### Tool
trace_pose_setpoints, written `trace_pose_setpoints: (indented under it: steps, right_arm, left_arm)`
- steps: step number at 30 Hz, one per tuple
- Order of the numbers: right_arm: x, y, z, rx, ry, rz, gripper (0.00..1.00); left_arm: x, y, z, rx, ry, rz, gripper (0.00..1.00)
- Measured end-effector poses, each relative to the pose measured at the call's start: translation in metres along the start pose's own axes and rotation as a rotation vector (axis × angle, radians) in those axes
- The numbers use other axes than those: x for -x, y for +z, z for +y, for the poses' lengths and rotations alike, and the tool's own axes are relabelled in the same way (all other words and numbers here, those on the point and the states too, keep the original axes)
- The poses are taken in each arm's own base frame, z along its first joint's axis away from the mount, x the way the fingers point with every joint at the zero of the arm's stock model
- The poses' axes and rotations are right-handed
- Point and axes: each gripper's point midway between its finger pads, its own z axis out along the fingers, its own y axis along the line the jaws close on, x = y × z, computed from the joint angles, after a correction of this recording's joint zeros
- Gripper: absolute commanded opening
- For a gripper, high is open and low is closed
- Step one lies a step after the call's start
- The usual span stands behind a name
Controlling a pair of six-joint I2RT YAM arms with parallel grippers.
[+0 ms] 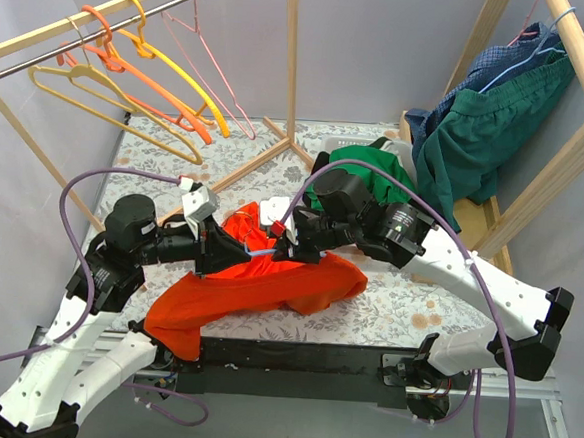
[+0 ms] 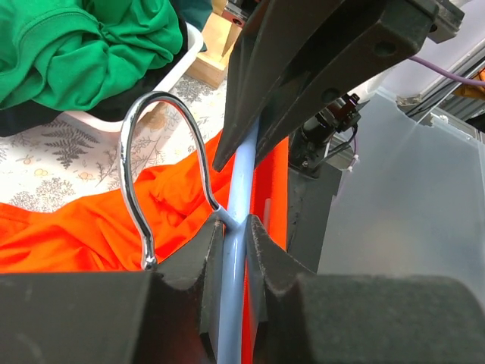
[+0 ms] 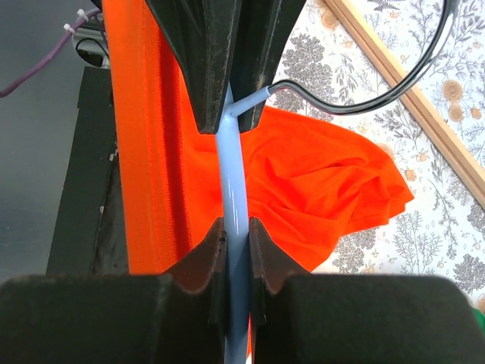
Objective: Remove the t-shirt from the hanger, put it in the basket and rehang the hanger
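Right, the left hand point(image 2: 233, 227) is clamped tight on the pale blue hanger point(image 2: 239, 189), and the right hand point(image 3: 236, 227) grips that same bar. The two sit nose to nose near the middle of the counter point(image 1: 406, 305), towards its near edge. The chrome hook point(image 2: 130, 163) juts out sideways beside them.

The orange t-shirt point(image 1: 267, 287) lies bunched beneath both hands and spills over the near edge towards the left corner.

Here's the danger: with the fingers this close together, a pull apart could trap fabric or catch the collar on the hanger's end. That overhanging cloth could also drag the whole shirt off the near edge.

The count: two hands, one blue hanger, one hook and one orange shirt. Four spare hangers point(image 1: 141, 81), as best I can tell, dangle above the far left corner.
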Motion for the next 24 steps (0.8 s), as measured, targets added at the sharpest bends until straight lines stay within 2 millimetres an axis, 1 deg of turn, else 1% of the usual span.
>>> trace_pose_setpoints:
  steps: [2,3,4,5,6,8,10,13,16,18,20,22,24]
  right_arm:
    - [0.001,0.0,-0.001,-0.011,-0.007,-0.008,0.27]
    - [0.001,0.0,-0.001,-0.019,-0.011,-0.013,0.4]
    - [0.002,0.0,-0.002,-0.031,-0.006,-0.013,0.46]
    - [0.003,0.0,-0.007,-0.063,-0.005,-0.02,0.5]
    - [0.006,-0.001,-0.012,-0.094,-0.009,-0.03,0.56]
    - [0.008,-0.005,-0.022,-0.165,-0.012,-0.041,0.59]
    - [0.006,-0.016,-0.031,-0.246,-0.01,-0.034,0.59]
    - [0.008,-0.041,-0.042,-0.371,-0.004,-0.036,0.6]
    - [0.006,-0.064,-0.047,-0.449,-0.002,-0.047,0.61]
    - [0.004,-0.085,-0.047,-0.501,0.0,-0.06,0.61]
    - [0.002,-0.1,-0.045,-0.529,0.001,-0.074,0.61]
    - [-0.002,-0.111,-0.039,-0.542,0.005,-0.087,0.61]
    - [-0.01,-0.116,-0.033,-0.545,0.016,-0.09,0.61]
  left_arm:
    - [0.001,-0.001,0.0,0.007,0.008,-0.005,0.0]
    - [0.001,-0.002,0.0,0.013,0.014,-0.008,0.0]
    - [0.002,-0.002,0.0,0.016,0.018,-0.011,0.0]
    - [0.003,-0.003,0.001,0.025,0.025,-0.015,0.0]
    - [0.003,-0.004,0.001,0.029,0.027,-0.013,0.0]
    - [0.004,-0.005,0.003,0.047,0.035,-0.009,0.0]
    - [0.009,-0.007,0.004,0.064,0.045,-0.007,0.0]
    - [0.019,-0.01,0.006,0.095,0.074,-0.016,0.0]
    - [0.029,-0.016,0.006,0.13,0.11,-0.027,0.0]
    - [0.034,-0.022,0.004,0.149,0.128,-0.03,0.0]
    - [0.04,-0.028,0.003,0.171,0.145,-0.035,0.0]
    - [0.05,-0.035,0.0,0.194,0.17,-0.045,0.0]
    - [0.06,-0.043,-0.004,0.214,0.197,-0.061,0.0]
